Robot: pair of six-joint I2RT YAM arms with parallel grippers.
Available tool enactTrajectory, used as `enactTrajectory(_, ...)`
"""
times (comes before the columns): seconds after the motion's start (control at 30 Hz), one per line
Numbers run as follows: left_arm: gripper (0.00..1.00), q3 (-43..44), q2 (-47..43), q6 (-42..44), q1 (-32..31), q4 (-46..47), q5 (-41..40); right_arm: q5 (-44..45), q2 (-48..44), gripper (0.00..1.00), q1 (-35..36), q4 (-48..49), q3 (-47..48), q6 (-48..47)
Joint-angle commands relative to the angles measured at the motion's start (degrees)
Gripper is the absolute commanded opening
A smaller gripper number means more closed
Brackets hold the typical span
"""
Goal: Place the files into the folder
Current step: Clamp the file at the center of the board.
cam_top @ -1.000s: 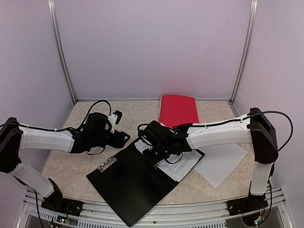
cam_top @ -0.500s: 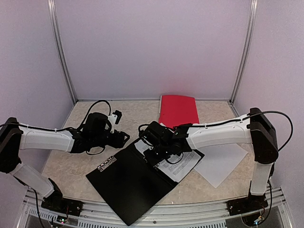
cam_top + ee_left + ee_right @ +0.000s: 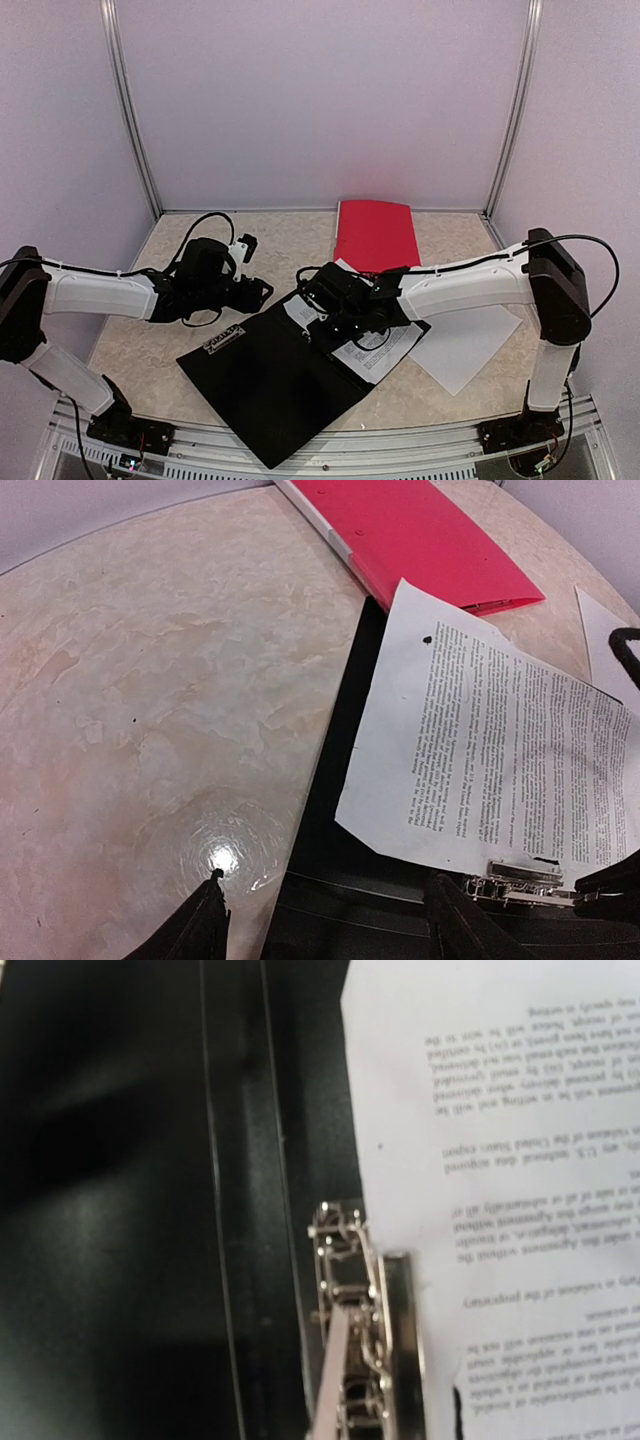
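While the left fingers [image 3: 205,927] hang spread and empty by the folder's [image 3: 270,385] far-left edge, the right fingers [image 3: 335,312] sit at its metal clip [image 3: 365,1310]; whether they pinch it cannot be told. One printed sheet [image 3: 500,750] lies on the folder's right half, its edge at the clip. A blank sheet [image 3: 465,345] lies on the desk [image 3: 130,340] further right. Paper is light, limp and slides easily, so a free corner looks best to pinch.

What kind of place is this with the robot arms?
Probably a robot test booth, not an office: plain walls and metal posts close in one table, with the left arm and right arm mounted at its near edge.
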Motion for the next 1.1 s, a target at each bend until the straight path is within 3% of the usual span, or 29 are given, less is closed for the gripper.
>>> enactTrajectory(0.0, 0.64, 0.8, 0.8, 0.2, 0.4, -1.1, -0.1, -1.2, -0.2, 0.00, 0.5, -2.0, -4.5, 1.1)
enactTrajectory(0.43, 0.64, 0.9, 1.4, 1.1, 0.3, -0.5, 1.5, -2.4, -2.4, 0.00, 0.6, 1.3, -12.5, 3.2)
enactTrajectory(1.07, 0.64, -0.1, 1.4, 2.3, 0.2, 1.6, 5.4, -1.8, 0.6, 0.00, 0.5, 4.8, -15.7, 1.8)
